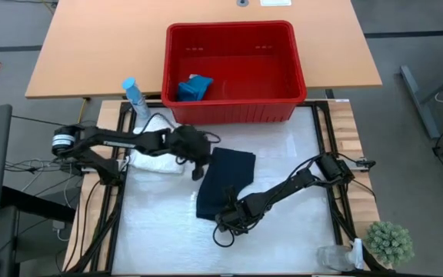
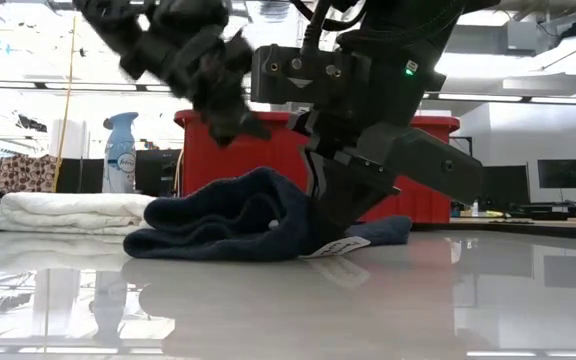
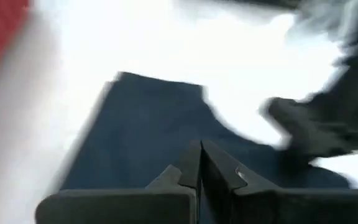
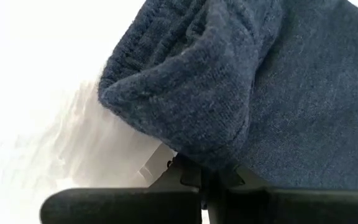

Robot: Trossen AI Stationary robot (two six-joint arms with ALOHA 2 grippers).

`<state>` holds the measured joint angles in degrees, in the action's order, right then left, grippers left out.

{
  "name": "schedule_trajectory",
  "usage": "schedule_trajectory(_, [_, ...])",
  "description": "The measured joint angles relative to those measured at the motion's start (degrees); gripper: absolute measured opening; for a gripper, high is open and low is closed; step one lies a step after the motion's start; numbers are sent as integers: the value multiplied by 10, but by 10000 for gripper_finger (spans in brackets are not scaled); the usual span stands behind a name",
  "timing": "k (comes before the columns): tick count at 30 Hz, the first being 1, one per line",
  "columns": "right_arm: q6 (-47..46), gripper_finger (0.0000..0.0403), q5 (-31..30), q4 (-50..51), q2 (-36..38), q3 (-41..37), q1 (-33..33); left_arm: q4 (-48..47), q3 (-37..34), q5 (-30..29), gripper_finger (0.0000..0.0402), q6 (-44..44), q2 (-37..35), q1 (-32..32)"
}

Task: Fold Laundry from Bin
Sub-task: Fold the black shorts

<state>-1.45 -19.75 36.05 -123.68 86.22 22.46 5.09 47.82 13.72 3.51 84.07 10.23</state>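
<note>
The dark navy cloth (image 1: 225,181) lies on the white mat in the middle of the table, bunched up at its near end. My right gripper (image 1: 228,221) is shut on that near end. My left gripper (image 1: 200,165) is shut and empty, raised above the cloth's far left part (image 2: 230,120). A folded white cloth (image 1: 156,159) rests flat on the mat to the left. The small teal cloth (image 1: 193,88) lies on the floor of the red bin (image 1: 298,73) at the table's far side. My right gripper pinches a rolled fold of the navy cloth (image 4: 215,155) at its near end, beside a white label (image 4: 157,165). The fingers slant down from the right and above. The fold bulges up by the fingers; the rest of the cloth lies slack on the mat.
A blue spray bottle (image 1: 134,96) stands left of the bin. A small potted plant (image 1: 389,242) and a clear container (image 1: 335,258) sit at the near right corner. Bare mat (image 1: 298,165) lies right of the navy cloth.
</note>
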Motion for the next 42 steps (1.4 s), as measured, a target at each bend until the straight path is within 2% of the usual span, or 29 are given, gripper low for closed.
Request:
schedule_trajectory(5, [0, 22, 0, 1, 0, 0, 4, 122, -100, 33, 0, 73, 5, -1])
schedule_trajectory(7, [2, 22, 0, 0, 0, 0, 4, 196, -133, 26, 0, 97, 3, -15])
schedule_trajectory(11, [2, 23, 0, -1, 0, -1, 8, 261, -177, -21, 0, 107, 5, -46])
schedule_trajectory(17, [4, 23, 1, -2, 0, -1, 8, 276, -190, -70, 0, 91, 16, -84])
schedule_trajectory(24, [4, 24, 4, -1, 0, 0, 7, 303, -183, -54, 0, 92, 91, -98])
schedule_trajectory(33, [0, 24, 16, -1, 0, 0, 17, 309, -182, -82, 0, 77, 142, -99])
schedule_trajectory(42, [25, 21, 33, 81, -6, 82, 29, 304, -181, -50, 0, 96, 174, -99])
